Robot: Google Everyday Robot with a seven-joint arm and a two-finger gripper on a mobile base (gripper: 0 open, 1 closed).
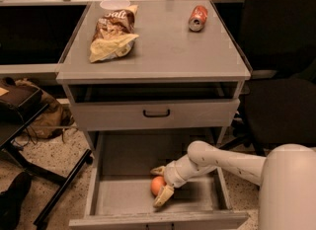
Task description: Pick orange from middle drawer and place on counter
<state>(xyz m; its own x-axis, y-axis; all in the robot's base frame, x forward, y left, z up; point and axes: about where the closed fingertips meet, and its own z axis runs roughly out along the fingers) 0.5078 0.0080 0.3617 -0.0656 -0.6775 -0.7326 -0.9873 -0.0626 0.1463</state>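
The orange (157,185) lies on the floor of the pulled-out middle drawer (123,199), near its middle. My gripper (160,184) reaches down into the drawer from the right, with one tan finger (158,170) behind the orange and the other (163,197) in front of it. The fingers are spread around the fruit, with a gap on each side. The grey counter (168,51) is the cabinet top above.
A chip bag (112,32) and a white plate (114,4) sit on the counter's left, a red soda can (198,18) lies at its back right. The drawer front with black handle (156,113) is above the open drawer. A dark chair (281,76) stands right, a bag (19,100) left.
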